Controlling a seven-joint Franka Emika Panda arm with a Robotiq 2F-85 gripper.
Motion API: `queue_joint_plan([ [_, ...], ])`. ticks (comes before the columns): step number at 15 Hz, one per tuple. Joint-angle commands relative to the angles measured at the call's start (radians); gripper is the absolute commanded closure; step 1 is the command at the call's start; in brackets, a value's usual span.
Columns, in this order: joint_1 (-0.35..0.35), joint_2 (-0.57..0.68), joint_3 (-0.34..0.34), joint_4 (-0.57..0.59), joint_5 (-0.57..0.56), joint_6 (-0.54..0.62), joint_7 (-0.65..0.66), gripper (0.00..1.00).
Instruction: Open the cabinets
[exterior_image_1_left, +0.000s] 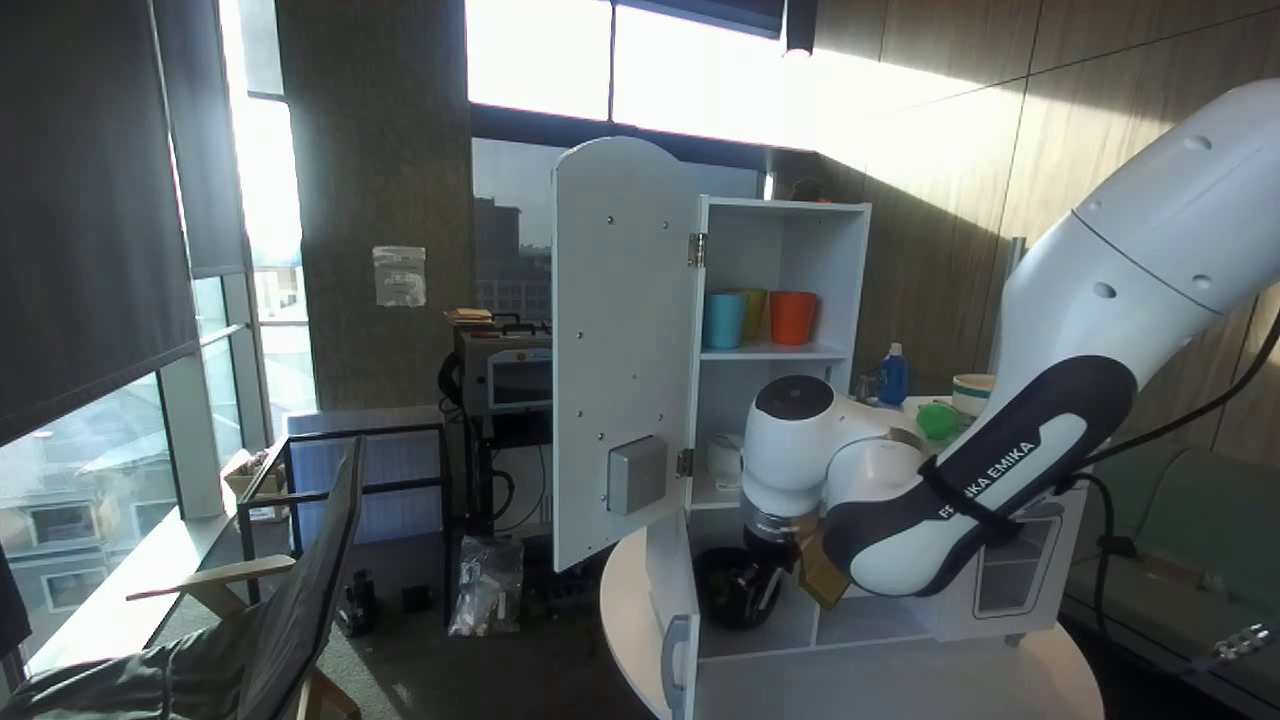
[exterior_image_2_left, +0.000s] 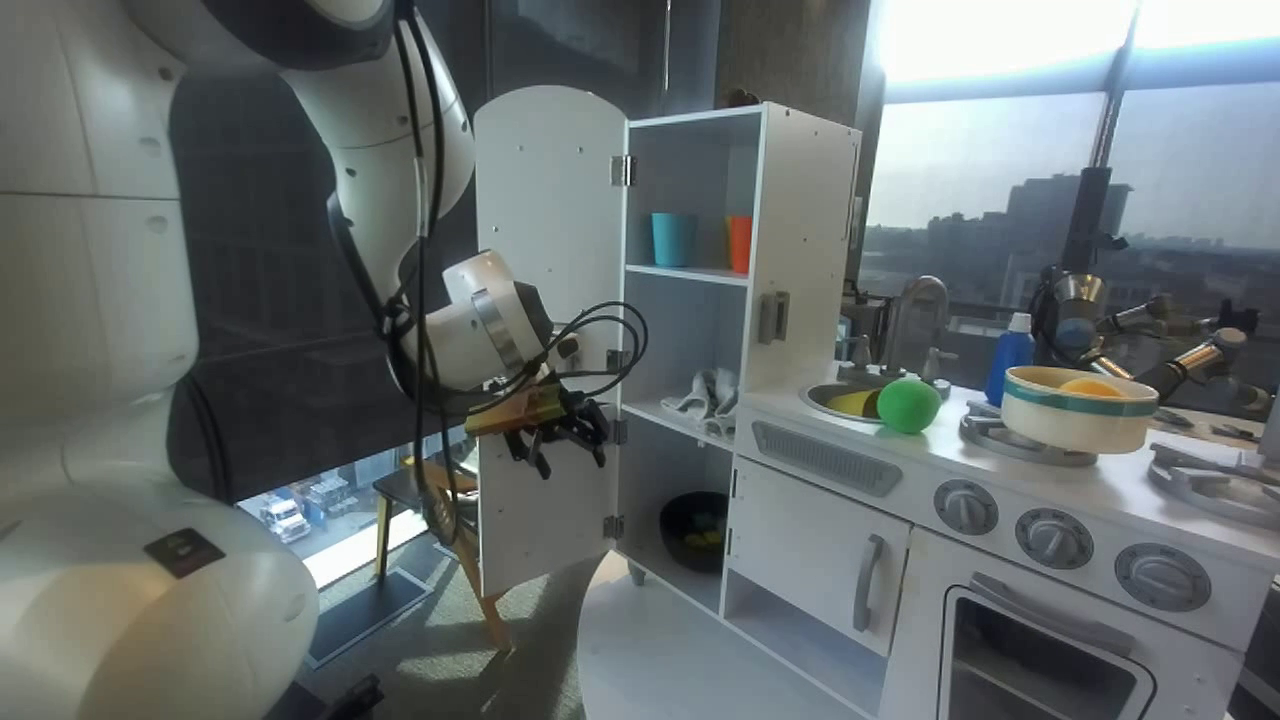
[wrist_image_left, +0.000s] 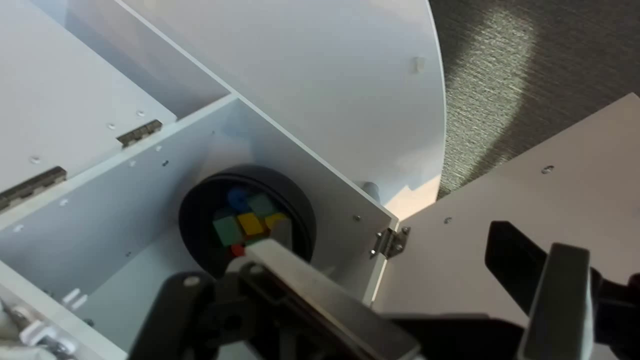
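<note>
Bright window (exterior_image_2_left: 985, 170), far side: arched white door (exterior_image_2_left: 545, 190) and lower white door (exterior_image_2_left: 560, 535), left, open; small white door (exterior_image_2_left: 812, 545), right, shut, presumably outstanding; jaws apart.

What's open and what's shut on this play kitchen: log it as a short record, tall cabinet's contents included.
Tall cabinet: upper door open; lower door open
Upper shelf: light-blue cup, yellow cup, orange cup
Middle shelf: pale crumpled item, likely cloth
Lower compartment: black bowl holding colored blocks
Base cabinet door: appears shut
Oven door: shut
Jaws: apart, gripping nothing
</note>
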Motion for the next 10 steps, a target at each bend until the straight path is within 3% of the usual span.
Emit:
queue_joint_plan([
  [1, 0.011, 0.017, 0.009, 0.010, 0.066, 0.102, -0.065, 0.00],
  [5, 0.000, -0.009, -0.001, -0.010, 0.097, 0.096, -0.074, 0.00],
  [10, -0.046, -0.113, -0.054, -0.075, 0.100, 0.095, 0.026, 0.00],
])
